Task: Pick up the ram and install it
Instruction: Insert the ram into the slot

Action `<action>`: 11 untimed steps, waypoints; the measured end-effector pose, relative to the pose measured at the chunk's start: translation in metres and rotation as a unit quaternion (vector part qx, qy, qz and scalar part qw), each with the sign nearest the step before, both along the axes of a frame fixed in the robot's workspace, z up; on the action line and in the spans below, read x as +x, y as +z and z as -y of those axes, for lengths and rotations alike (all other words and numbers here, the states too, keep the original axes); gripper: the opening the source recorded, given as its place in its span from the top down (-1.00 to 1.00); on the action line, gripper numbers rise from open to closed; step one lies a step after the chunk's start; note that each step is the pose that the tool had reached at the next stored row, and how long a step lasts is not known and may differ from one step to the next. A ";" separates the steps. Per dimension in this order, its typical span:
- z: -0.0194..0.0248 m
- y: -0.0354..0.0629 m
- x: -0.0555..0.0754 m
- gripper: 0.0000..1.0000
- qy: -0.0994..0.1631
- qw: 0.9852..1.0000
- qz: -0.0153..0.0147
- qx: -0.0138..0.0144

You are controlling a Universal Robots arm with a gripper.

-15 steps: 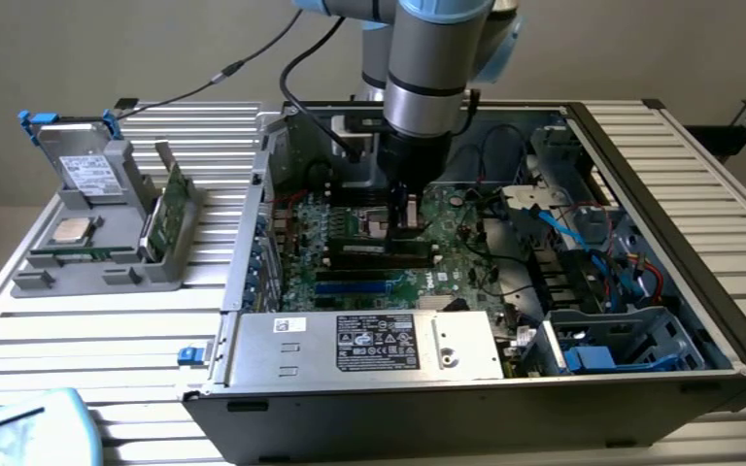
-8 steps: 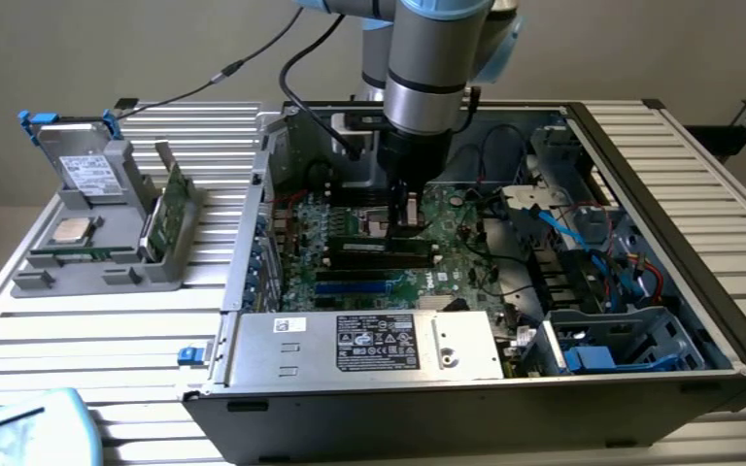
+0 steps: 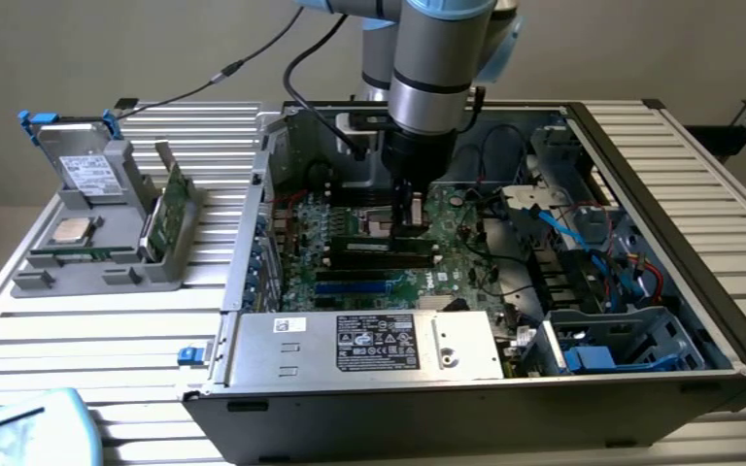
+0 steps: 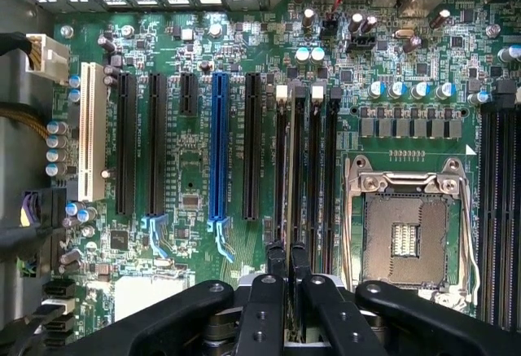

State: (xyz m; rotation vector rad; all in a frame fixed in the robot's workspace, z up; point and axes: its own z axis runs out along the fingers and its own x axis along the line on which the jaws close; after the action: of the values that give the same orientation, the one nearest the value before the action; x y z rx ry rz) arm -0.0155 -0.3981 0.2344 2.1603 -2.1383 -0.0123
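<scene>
An open computer case (image 3: 723, 320) lies on the slatted bench (image 3: 88, 330), and the arm (image 3: 431, 68) reaches down over its motherboard (image 4: 191, 177). The fingers (image 4: 273, 307) are clenched on the ram (image 4: 290, 169), which stands edge-on along the black memory slots (image 4: 313, 169).

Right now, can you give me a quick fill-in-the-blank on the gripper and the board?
1. The gripper has its jaws shut on the ___.
2. The CPU socket is ___.
3. The motherboard has several black slots, one white slot and one long slot coloured ___.
Missing words: ram; empty; blue.
</scene>
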 end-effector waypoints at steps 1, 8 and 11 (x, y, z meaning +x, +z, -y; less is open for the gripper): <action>0.0000 0.0000 0.000 0.73 0.000 1.000 0.000 0.000; 0.0000 -0.0001 0.000 0.73 0.000 1.000 0.014 0.000; 0.0000 -0.0001 -0.001 0.73 0.000 1.000 0.016 0.000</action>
State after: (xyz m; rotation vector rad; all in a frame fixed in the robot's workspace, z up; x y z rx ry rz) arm -0.0165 -0.3980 0.2343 2.1750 -2.1553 0.0226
